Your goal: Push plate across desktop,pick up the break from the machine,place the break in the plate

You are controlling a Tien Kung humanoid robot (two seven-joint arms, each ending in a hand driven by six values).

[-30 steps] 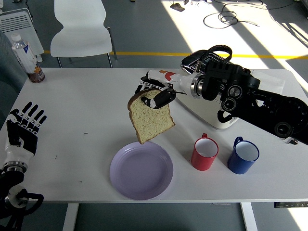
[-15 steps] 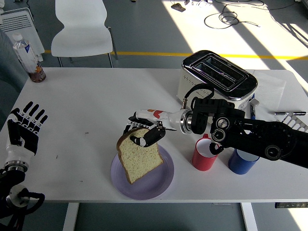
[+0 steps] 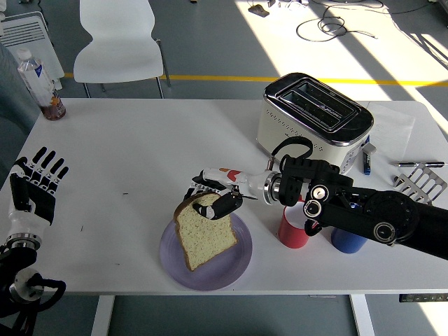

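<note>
- My right hand (image 3: 213, 199) has dropped lower in the last second; its fingers still pinch the bread slice (image 3: 204, 232) by its top.
- The slice now hangs just over the purple plate (image 3: 238, 266), maybe touching; releasing comes next.
- My left hand (image 3: 31, 189) rests spread, empty.

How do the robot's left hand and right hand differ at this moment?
The left hand rests at the table's left edge with fingers spread and holds nothing; the right hand is curled around a bread slice. The left hand is away from the purple plate; the right hand is over it, reaching in from the right. Both are black and white with five fingers.
</note>
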